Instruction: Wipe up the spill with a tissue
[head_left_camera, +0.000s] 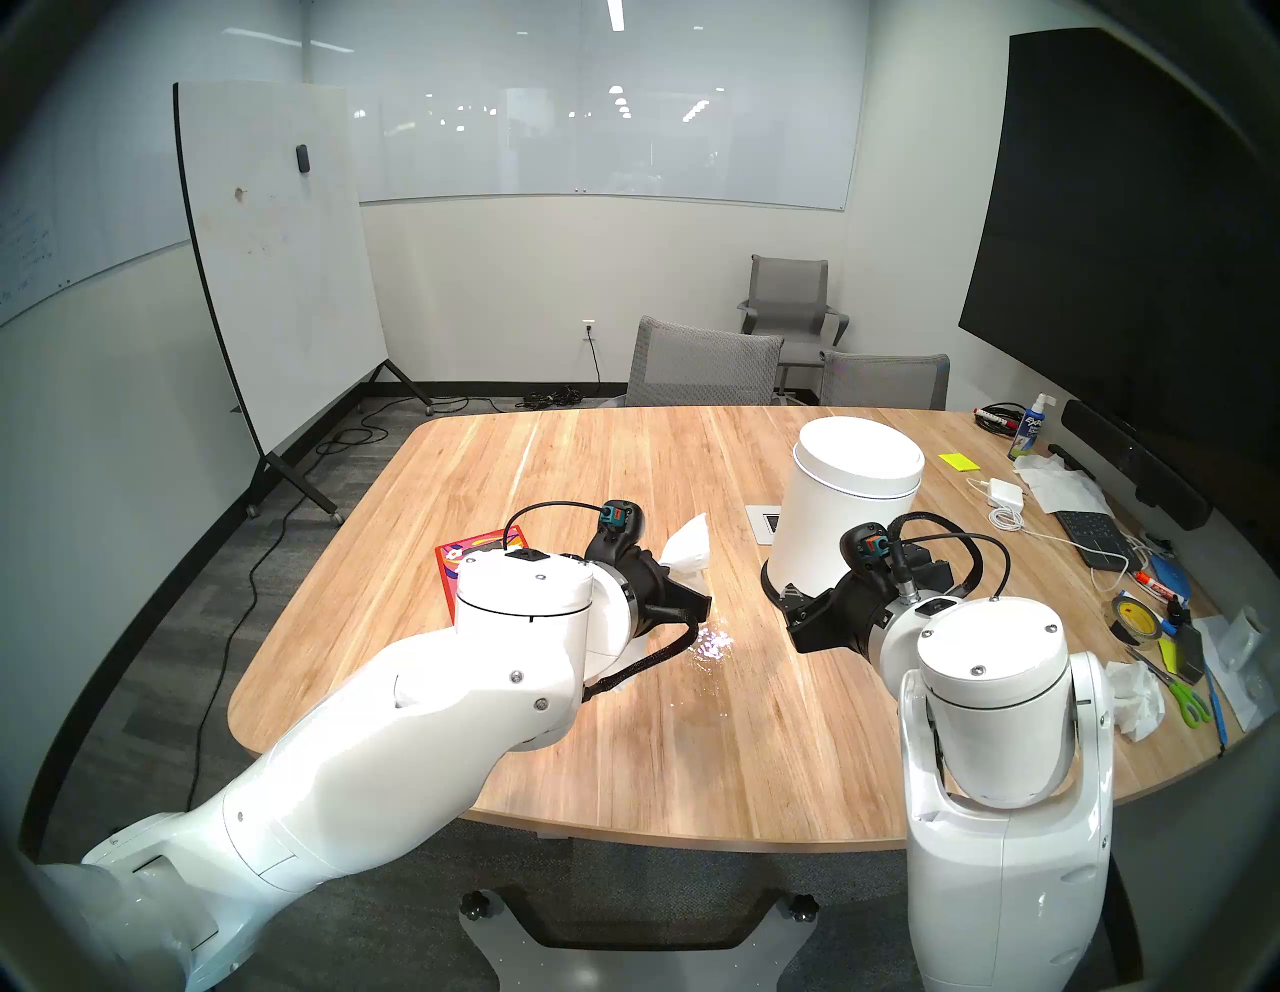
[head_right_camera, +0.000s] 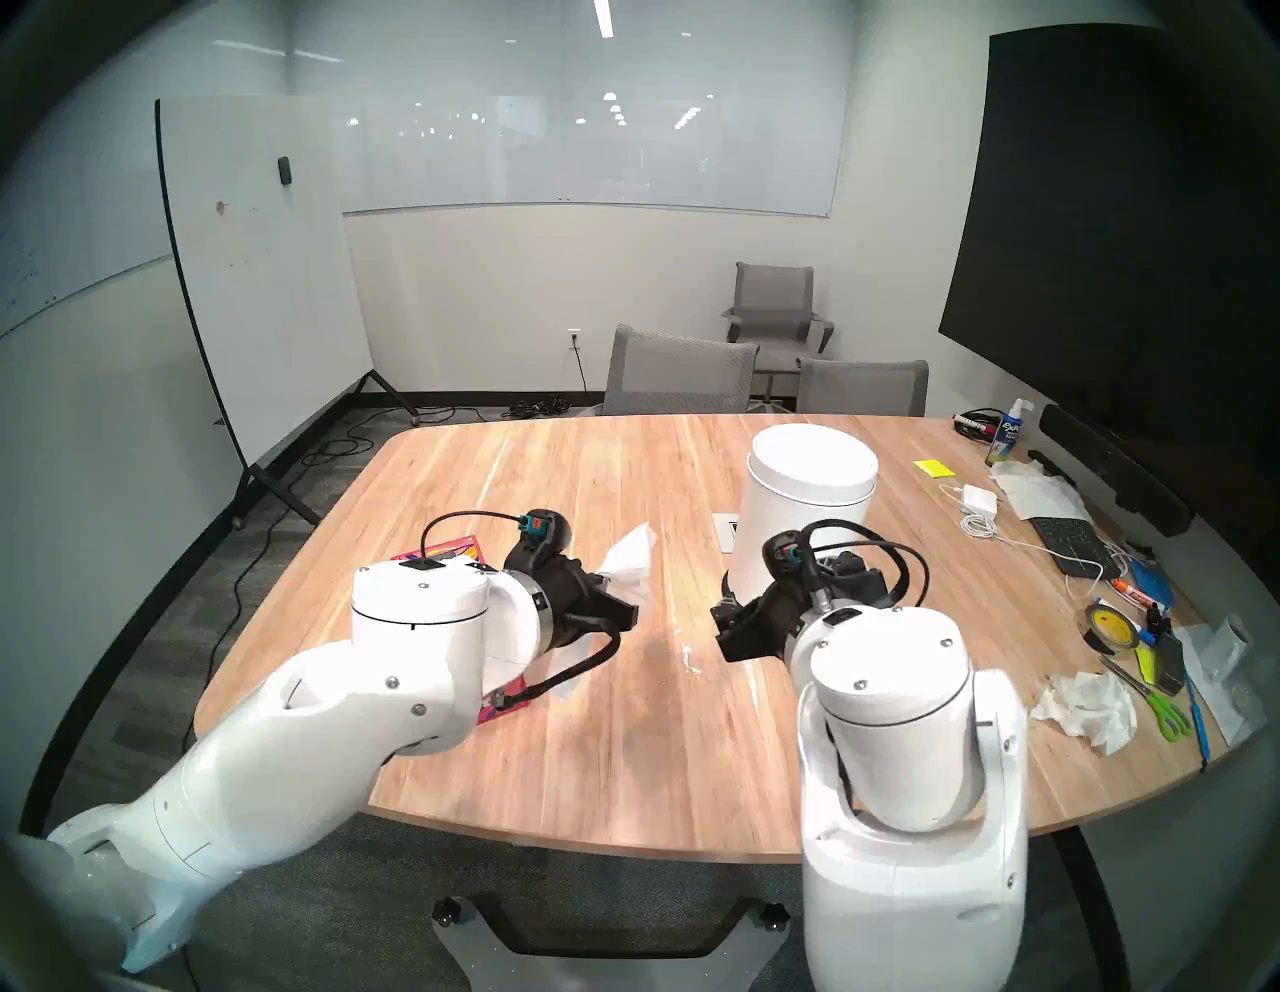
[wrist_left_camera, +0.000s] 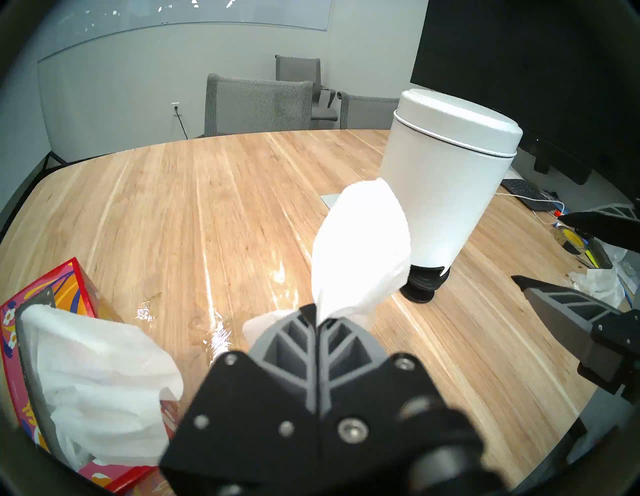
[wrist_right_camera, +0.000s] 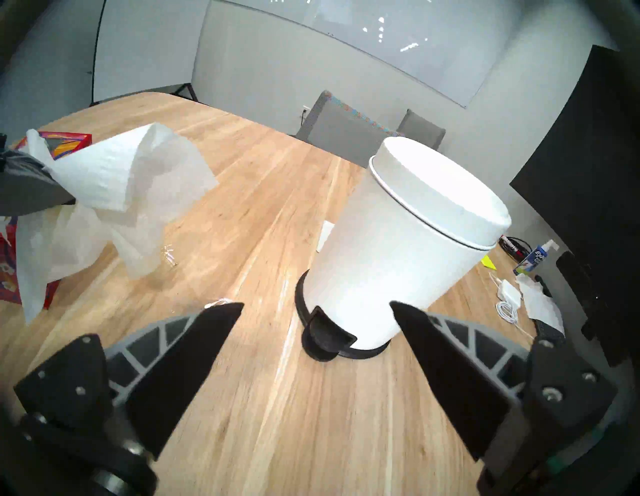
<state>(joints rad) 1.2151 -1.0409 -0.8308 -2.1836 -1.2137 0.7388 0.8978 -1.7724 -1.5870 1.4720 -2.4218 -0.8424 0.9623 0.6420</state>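
Nearest the robot, the two white arms are reaching out over the wooden table (head_left_camera: 692, 748). The left gripper (wrist_left_camera: 317, 320) is clamping its jaws fully together on the tissue (wrist_left_camera: 360, 249), which is sticking up and forward from the fingertips in a loose creased plume, clear of the tabletop. The right gripper (wrist_right_camera: 317, 313) is holding its jaws spread wide with nothing between them, pointing toward the foot pedal of the white lidded bin (wrist_right_camera: 408, 249). The spill (head_left_camera: 710, 644) is lying on the wood just below and ahead of the left gripper, between the two grippers, showing as glossy white glints; the tissue is hanging above it and not touching. To the left, the red floral tissue box (wrist_left_camera: 45, 311) is sitting with another sheet poking out. Farther right, at the table's edge, a crumpled paper wad (head_left_camera: 1136, 700) is resting among scissors and tape. Judged step: tissue pulled, wiping not yet begun. Next move is calling for the right gripper to move down and close, while the left gripper is holding the tissue still.
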